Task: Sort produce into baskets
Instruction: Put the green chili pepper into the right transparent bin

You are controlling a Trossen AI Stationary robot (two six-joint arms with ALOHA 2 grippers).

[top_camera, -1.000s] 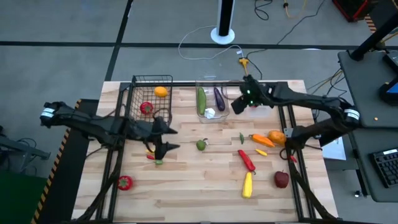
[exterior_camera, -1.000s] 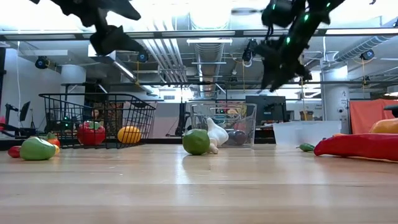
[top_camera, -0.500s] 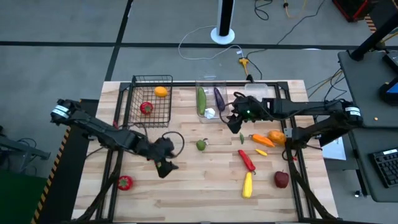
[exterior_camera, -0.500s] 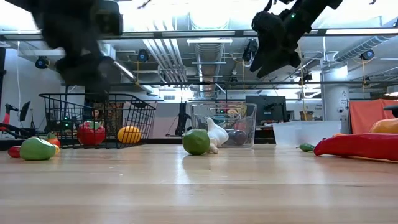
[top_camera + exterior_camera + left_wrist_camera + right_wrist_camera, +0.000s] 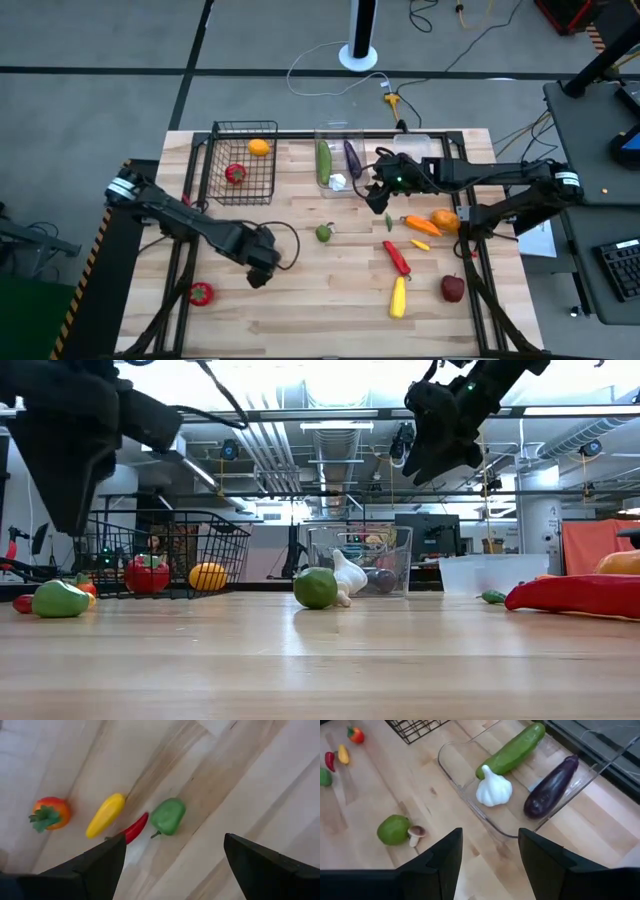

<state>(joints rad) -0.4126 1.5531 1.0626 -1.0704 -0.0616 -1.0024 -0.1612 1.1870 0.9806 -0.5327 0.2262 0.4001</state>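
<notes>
My left gripper (image 5: 172,846) hangs open and points straight down over a small green pepper (image 5: 167,816), a red chili (image 5: 135,827) and a yellow pepper (image 5: 105,815) lying on the table; in the high view my left gripper (image 5: 258,268) hides them. My right gripper (image 5: 490,840) is open, holds nothing and hovers near the clear bin (image 5: 451,775) that contains a cucumber (image 5: 512,750), a garlic (image 5: 493,790) and an eggplant (image 5: 551,787). The black wire basket (image 5: 215,150) contains an orange fruit (image 5: 259,147) and a red one (image 5: 235,173).
Loose on the table are a green round fruit (image 5: 324,232) beside a mushroom (image 5: 415,834), a red chili (image 5: 397,258), a yellow pepper (image 5: 398,297), a red apple (image 5: 453,288), orange produce (image 5: 432,221) and a red tomato (image 5: 201,293). A second clear bin (image 5: 428,148) stands at the far right.
My left gripper has gone toward the table's near edge and down, tipping from nearly level to straight down over the small peppers. My right gripper has swung from the far right bin toward the table's middle, then kept still.
</notes>
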